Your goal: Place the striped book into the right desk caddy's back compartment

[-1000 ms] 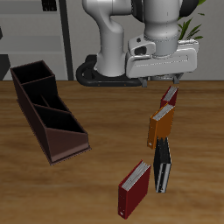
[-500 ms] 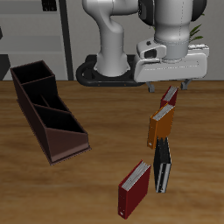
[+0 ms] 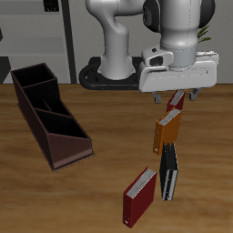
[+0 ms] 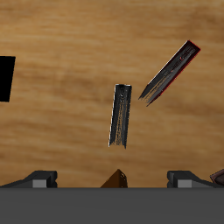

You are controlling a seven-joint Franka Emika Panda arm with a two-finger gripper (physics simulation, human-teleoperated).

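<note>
The striped book (image 3: 169,173) stands on edge near the table's front edge, between an orange book (image 3: 167,129) and a dark red book (image 3: 139,196). In the wrist view the striped book (image 4: 121,115) shows as a narrow dark slab with its cover seen edge-on. My gripper (image 3: 178,96) hangs open and empty farther back, over the orange book's far end. Its fingertips (image 4: 39,178) frame the orange book's tip (image 4: 113,179). The desk caddy (image 3: 52,118) stands across the table, its tall-walled back compartment (image 3: 32,84) at its far end.
A second dark red book (image 3: 177,98) lies just behind the gripper, near the robot's base (image 3: 114,77). The front dark red book (image 4: 169,72) lies slanted beside the striped one. A black shape (image 4: 5,79) is cut off by the frame edge in the wrist view.
The gripper has shifted sideways, away from the caddy, and come slightly lower over the row of books. It stays open. No book has moved.
</note>
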